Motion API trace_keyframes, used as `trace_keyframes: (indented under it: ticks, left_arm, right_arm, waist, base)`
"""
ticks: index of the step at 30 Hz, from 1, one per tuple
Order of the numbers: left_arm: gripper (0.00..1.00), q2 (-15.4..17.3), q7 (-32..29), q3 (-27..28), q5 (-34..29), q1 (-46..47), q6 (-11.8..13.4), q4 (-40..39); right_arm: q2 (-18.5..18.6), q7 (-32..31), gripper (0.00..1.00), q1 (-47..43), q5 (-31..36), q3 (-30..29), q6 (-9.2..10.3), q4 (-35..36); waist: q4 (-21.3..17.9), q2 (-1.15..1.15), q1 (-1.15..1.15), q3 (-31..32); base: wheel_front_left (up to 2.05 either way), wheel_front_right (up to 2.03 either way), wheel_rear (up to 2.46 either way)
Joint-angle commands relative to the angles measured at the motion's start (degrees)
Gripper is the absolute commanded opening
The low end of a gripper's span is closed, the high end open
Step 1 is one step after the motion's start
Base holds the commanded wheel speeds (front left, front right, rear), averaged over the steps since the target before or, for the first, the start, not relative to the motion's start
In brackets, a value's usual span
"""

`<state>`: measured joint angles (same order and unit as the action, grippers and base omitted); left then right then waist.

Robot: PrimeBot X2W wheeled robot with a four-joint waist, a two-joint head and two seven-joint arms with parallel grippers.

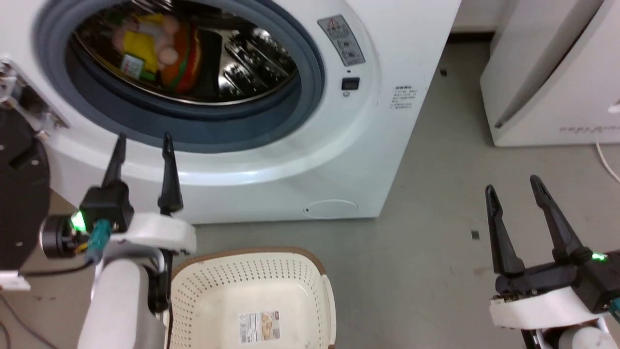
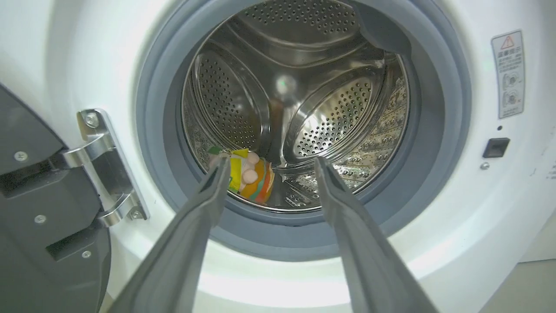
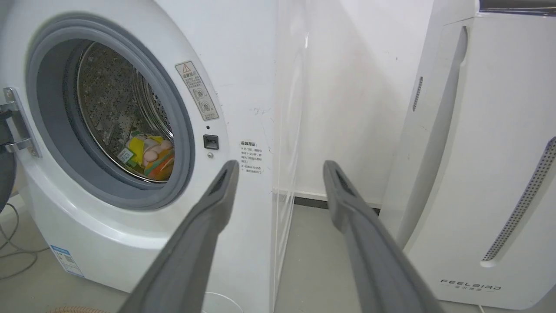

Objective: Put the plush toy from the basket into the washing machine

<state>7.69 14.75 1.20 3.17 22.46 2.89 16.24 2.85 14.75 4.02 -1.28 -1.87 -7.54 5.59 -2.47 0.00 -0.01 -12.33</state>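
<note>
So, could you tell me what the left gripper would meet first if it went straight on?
The left gripper aims into the open washing machine. It would probably meet the plush toy lying low in the steel drum first, or the drum floor just beside it; depth is unclear.

The grey floor (image 1: 436,184) is carrying the washing machine (image 1: 387,58), the basket (image 1: 208,286) just before it, and the white appliance (image 1: 547,97) alongside.

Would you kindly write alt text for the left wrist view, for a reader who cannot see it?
The plush toy lies low in the steel drum of the washing machine, seen through its open porthole. The left end effector, open and empty, points toward it; the door hinge is at the view's left.
</note>
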Motion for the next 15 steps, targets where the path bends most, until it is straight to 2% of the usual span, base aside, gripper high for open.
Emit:
trace_keyframes:
  ticks: [1, 6, 15]
  left_arm:
    - [1.0, -0.7, 0.2, 0.4, 0.7, -2.2, -1.0, -1.1]
    - [1.0, -2.7, 0.2, 1.6, 2.8, -8.4, -3.2, -3.1]
    - [1.0, -4.4, 0.2, 2.1, 3.2, -17.2, -5.7, -3.9]
  right_arm:
    - [0.0, 0.3, 1.0, -1.4, 0.2, -0.3, 0.05, 0.1]
    - [0.0, 0.3, 1.0, -3.6, -0.1, -0.8, 0.05, 0.0]
    - [0.0, 0.3, 1.0, -8.2, -2.1, -2.3, 0.05, 0.0]
  waist:
    - [0.9, 0.0, 0.01, 2.2]
    - [1.4, 0.0, 0.01, 5.1]
    - [2.8, 0.0, 0.01, 9.5]
  base:
    - [0.0, 0.0, 0.0]
    - [0.0, 0.0, 0.0]
    - [0.0, 0.0, 0.0]
